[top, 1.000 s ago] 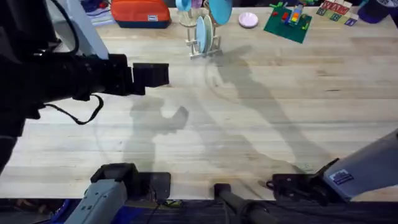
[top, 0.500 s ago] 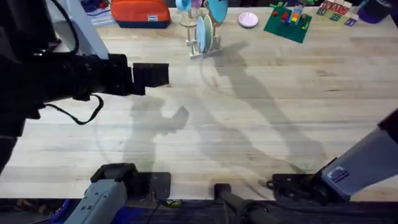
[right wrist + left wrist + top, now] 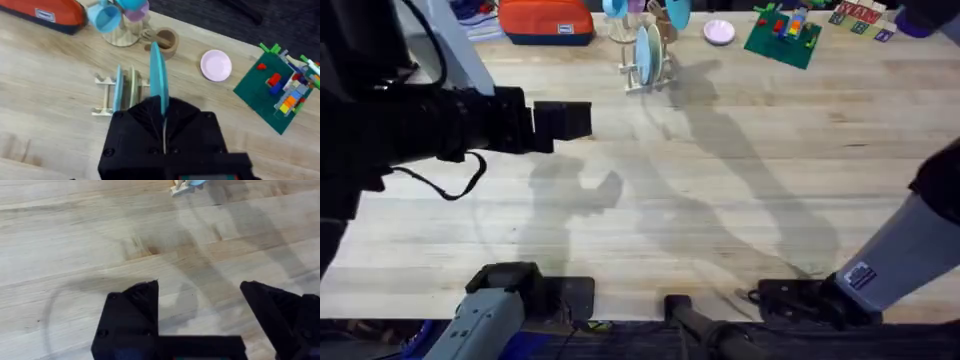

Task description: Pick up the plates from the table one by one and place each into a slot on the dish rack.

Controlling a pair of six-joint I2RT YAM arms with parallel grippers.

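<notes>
Left end effector [image 3: 200, 310] hangs over grainy light-wood table [image 3: 720, 180], black fingers spread apart, nothing in them. Right wrist cam shows what the overhead doesn't: right end effector [image 3: 164, 131] clamped on a thin turquoise plate [image 3: 158, 75] on edge, just beside the pale pegged dish rack [image 3: 116, 95], where another blue plate [image 3: 119, 89] stands. Since a second ago the held plate slid slightly farther back.

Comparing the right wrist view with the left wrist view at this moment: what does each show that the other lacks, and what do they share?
Right wrist only: the right gripper shut on a turquoise plate held on edge above the dish rack, a pink plate, the green brick baseplate, a tan cup.

Left wrist only: the left gripper, open, above bare wood.

Both: the table and, in the left wrist view at its edge, the rack.
</notes>
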